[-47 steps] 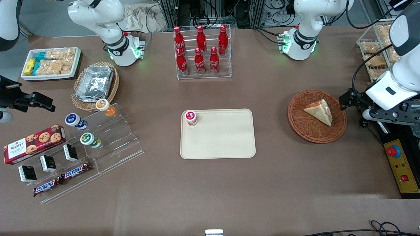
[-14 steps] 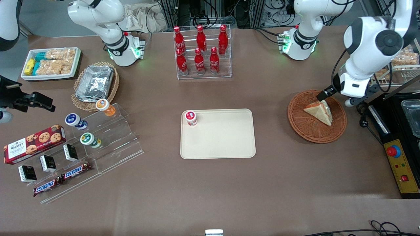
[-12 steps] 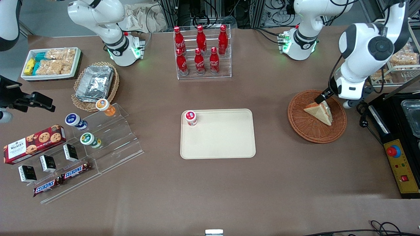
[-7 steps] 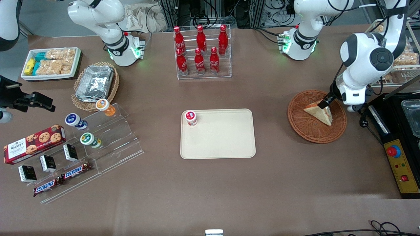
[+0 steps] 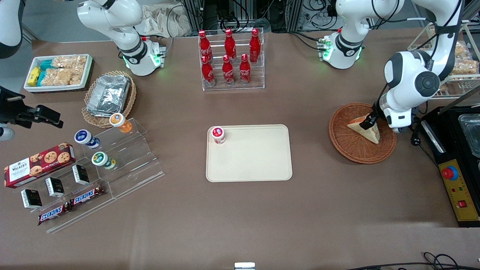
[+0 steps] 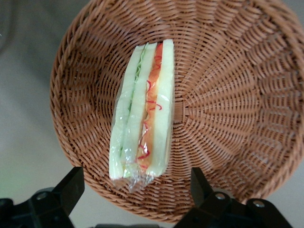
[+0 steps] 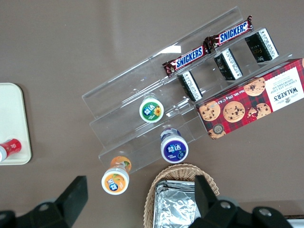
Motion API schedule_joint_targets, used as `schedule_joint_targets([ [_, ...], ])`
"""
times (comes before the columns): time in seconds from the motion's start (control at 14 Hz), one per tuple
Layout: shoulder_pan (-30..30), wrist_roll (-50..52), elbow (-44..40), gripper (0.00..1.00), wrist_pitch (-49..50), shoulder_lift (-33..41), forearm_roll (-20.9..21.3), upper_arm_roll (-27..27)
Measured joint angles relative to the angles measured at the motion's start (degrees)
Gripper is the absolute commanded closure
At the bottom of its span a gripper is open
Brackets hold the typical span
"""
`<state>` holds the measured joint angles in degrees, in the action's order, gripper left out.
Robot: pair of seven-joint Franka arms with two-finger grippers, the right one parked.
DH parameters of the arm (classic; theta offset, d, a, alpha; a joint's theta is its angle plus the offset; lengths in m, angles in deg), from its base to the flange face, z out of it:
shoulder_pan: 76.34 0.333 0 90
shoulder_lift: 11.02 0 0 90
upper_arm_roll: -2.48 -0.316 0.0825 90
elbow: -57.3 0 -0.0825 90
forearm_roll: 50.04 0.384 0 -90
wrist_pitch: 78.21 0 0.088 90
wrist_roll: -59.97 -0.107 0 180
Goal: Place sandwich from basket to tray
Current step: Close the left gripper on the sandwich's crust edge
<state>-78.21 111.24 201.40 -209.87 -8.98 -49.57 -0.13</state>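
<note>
Hovering above the wedge-shaped sandwich [image 6: 142, 111], pincer [image 6: 135, 187] spread wide.

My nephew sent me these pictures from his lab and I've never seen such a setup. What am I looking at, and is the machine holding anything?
These are four robot arms bolted to a brown table. One picture looks down at the table from the front; the other two come from cameras on two arms' wrists. Only one arm is working. Its gripper, a two-finger claw, is above a wrapped sandwich that lies in a round woven basket. Its wrist camera shows the fingers open, both still above the sandwich, not yet closed, so nothing is held. The cream tray at the middle of the table carries one small red-lidded cup. Elsewhere stand red bottles in a clear rack, plus a cookie box and chocolate bars toward a parked arm's end.
</note>
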Motion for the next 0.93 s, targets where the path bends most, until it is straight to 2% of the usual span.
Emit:
schedule_joint_targets([
  [0.43, 0.01, 2.0, -0.23, 0.01, -3.68, -6.6, -0.14, -1.29],
  [0.5, 0.01, 2.12, -0.32, 0.03, -4.27, -7.19, -0.16, -1.3],
  [0.57, 0.01, 2.16, -0.39, 0.11, -4.87, -7.75, -0.19, -1.33],
  [0.64, 0.01, 2.24, -0.46, 0.26, -5.37, -8.16, -0.25, -1.37],
  [0.71, 0.01, 2.68, -0.58, 0.54, -5.66, -8.42, -0.36, -1.44],
  [0.79, 0.01, 3.39, -0.78, 0.68, -5.83, -8.5, -0.37, -1.52],
  [0.93, 0.01, 4.01, -1.43, 0.85, -6.15, -8.5, -0.36, -1.85],
])
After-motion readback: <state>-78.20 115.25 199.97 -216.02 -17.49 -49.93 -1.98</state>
